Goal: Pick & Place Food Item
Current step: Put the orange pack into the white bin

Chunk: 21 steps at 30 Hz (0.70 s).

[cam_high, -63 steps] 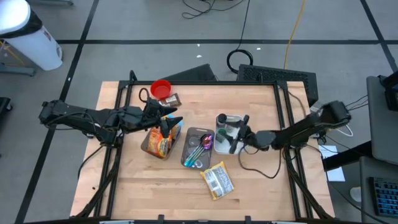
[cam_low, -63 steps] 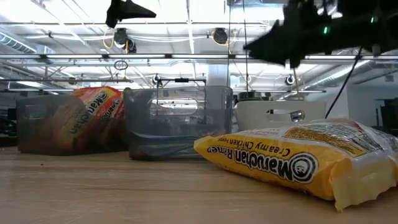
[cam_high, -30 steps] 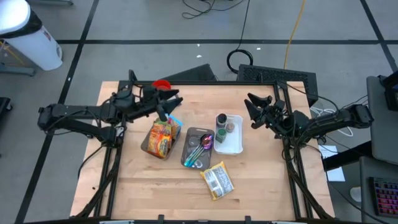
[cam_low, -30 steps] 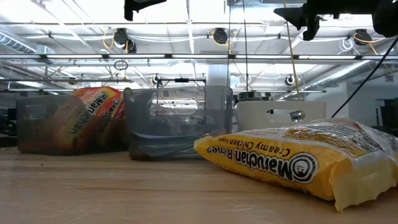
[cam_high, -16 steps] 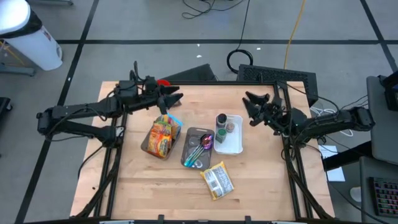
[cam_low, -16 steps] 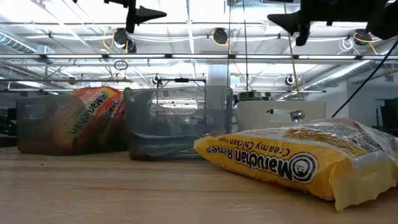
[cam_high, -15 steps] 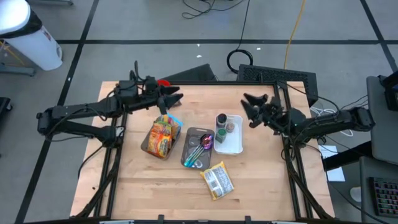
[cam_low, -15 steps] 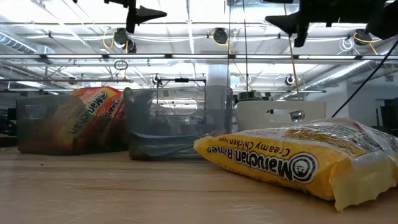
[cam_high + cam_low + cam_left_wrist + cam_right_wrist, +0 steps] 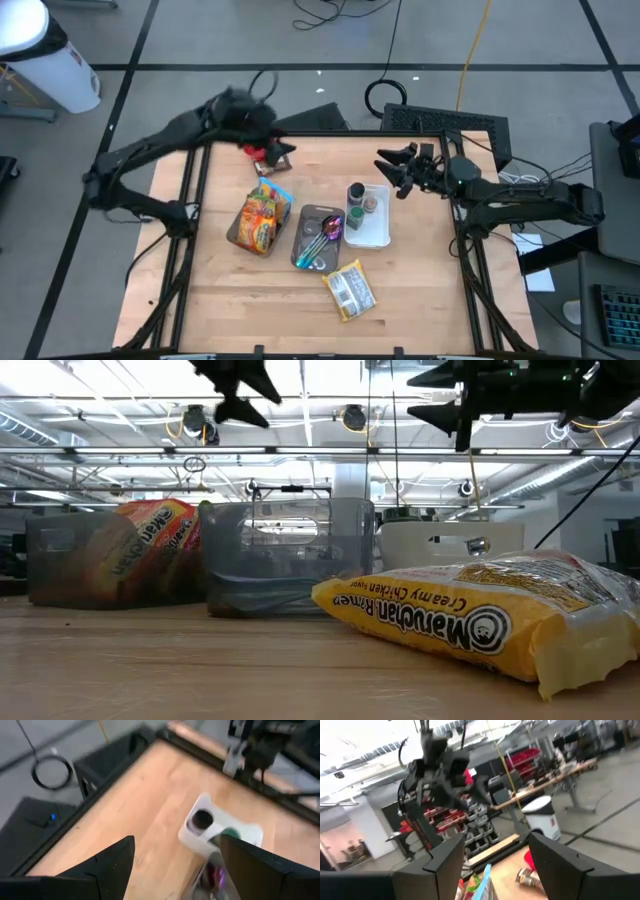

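A yellow ramen packet (image 9: 349,290) lies flat on the table near the front edge, and fills the right of the low view (image 9: 470,620). An orange ramen packet (image 9: 258,220) stands in a clear bin at centre left. My left gripper (image 9: 278,152) hangs open above the far left of the table, beyond that bin; the left wrist view (image 9: 175,865) shows nothing between its fingers. My right gripper (image 9: 392,168) hangs open in the air over the table's far right, above the white tray (image 9: 378,235), also with nothing between its fingers (image 9: 495,855).
A clear bin with coloured spoons (image 9: 320,236) stands between the orange packet's bin and the white tray, which holds three small jars (image 9: 360,200). A red cup (image 9: 530,861) sits at the far left, partly under my left arm. Bare wood lies at the front left.
My left arm has swung up and toward the table's far edge, and its gripper has tipped to point downward over the table. My right gripper has risen and moved toward the table's far edge and has levelled out. Both stay open. Nothing on the table has moved.
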### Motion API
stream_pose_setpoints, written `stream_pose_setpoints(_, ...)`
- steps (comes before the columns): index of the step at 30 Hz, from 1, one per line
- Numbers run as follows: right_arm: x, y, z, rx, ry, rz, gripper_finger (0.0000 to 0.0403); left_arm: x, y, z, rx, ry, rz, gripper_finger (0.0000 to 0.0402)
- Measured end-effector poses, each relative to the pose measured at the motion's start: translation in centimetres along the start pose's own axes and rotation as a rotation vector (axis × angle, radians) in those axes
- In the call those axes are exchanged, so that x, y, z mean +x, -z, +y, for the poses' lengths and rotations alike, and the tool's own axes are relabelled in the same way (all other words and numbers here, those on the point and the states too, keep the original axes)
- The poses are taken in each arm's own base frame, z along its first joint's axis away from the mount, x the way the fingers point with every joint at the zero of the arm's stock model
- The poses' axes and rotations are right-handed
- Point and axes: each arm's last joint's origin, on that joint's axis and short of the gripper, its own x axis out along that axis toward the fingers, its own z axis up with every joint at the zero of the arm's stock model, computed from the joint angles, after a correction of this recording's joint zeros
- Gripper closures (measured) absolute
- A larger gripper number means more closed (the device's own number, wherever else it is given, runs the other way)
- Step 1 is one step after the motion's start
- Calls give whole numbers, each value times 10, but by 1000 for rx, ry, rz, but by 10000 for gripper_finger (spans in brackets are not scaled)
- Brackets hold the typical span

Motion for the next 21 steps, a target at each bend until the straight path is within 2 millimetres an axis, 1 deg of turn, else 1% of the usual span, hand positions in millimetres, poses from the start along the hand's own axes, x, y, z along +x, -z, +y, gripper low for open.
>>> stream_pose_setpoints(3, 0, -1, -5, 46, -39, 33, 188, 21, -18, 25, 8, 20, 123, 105)
stream_pose_setpoints(5, 0, -2, -7, 69, -73, 53, 190, 35, -31, 44, -3, 34, 161, 105)
stream_pose_setpoints(9, 0, -1, -6, 118, -135, 92, 189, 51, -47, 85, -44, 42, 233, 105)
stream_pose_setpoints(12, 0, 0, -5, 156, -165, 120, 188, 65, -48, 117, -97, 34, 313, 105)
stream_pose_setpoints(15, 0, 1, -5, 183, -192, 147, 190, 75, -48, 141, -130, 37, 372, 105)
stream_pose_setpoints(19, -1, 2, -5, 204, -188, 164, 192, 96, -39, 166, -146, 45, 471, 105)
stream_pose_setpoints(21, -1, 3, -6, 207, -181, 175, 192, 108, -35, 173, -127, 48, 507, 105)
